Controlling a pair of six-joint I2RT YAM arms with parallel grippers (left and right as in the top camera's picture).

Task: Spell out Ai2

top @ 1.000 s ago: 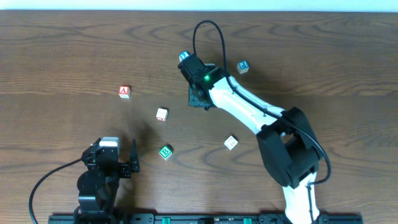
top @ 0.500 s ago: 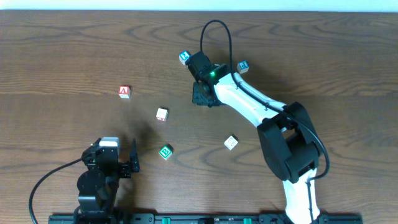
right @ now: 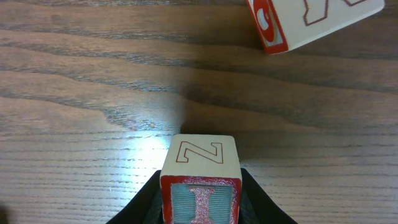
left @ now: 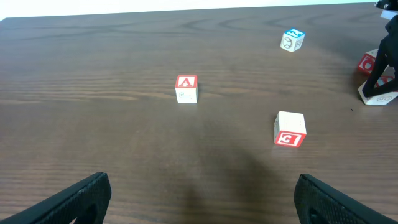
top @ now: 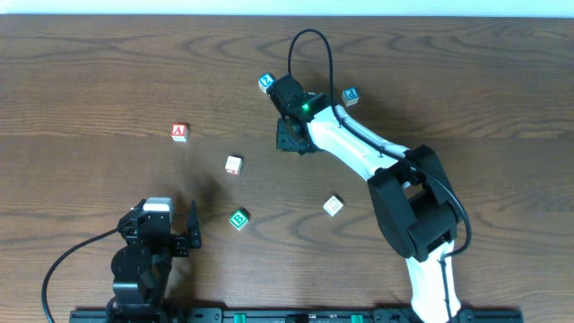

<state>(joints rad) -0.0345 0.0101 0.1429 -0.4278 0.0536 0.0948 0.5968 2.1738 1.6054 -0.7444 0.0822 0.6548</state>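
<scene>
My right gripper [top: 292, 136] is shut on a red-edged I block [right: 200, 186] with a Z on its upper face, low over the table's far middle. The red A block [top: 179, 132] sits apart at the left and also shows in the left wrist view [left: 186, 88]. A second red-lettered block [right: 311, 22] lies just beyond the held one. My left gripper [top: 182, 235] is open and empty at the near left, its fingers wide apart in its own view [left: 202, 205]. No block with a 2 can be read.
A white and red block [top: 233, 164], a green block [top: 239, 218] and a white block [top: 334, 205] lie mid-table. Two blue blocks [top: 266, 82] [top: 351, 94] lie at the back, either side of the right wrist.
The right arm has shifted a little to the right and away with the I block in its jaws, then held still. The left arm has not moved.
</scene>
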